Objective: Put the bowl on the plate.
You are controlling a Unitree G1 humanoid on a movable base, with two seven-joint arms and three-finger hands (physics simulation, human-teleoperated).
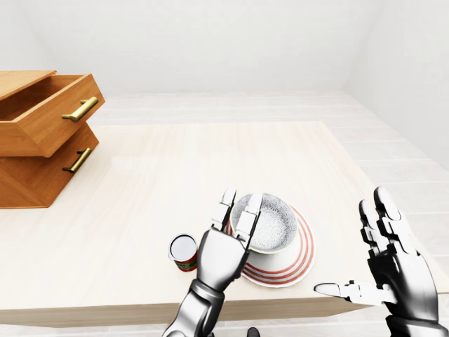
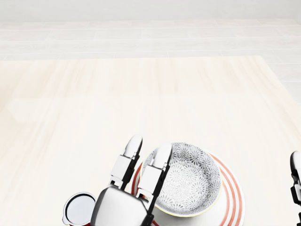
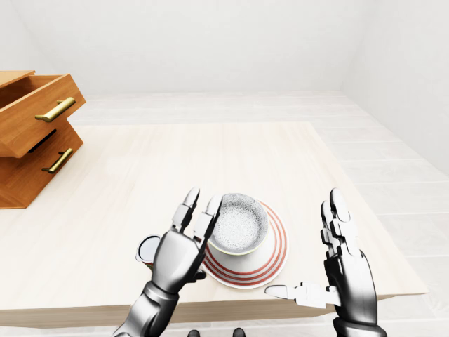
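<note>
The patterned bowl (image 2: 188,180) sits inside the red-ringed plate (image 2: 233,200), slightly toward the plate's left in the head view, so the placing looks done and the step in hand is letting go and clearing away. The left hand (image 1: 226,242) is wide, its fingers straight along the bowl's left rim and closed on nothing; whether they touch the rim cannot be told. The right hand (image 1: 388,267) is spread open, well right of the plate and above the tabletop. The next move probably calls for lifting the left hand straight up, since a small can (image 1: 184,250) stands just left of it and the plate lies near the table's (image 1: 210,161) bottom edge. Open tabletop lies toward the top, short of the wooden drawer unit (image 1: 42,133).
</note>
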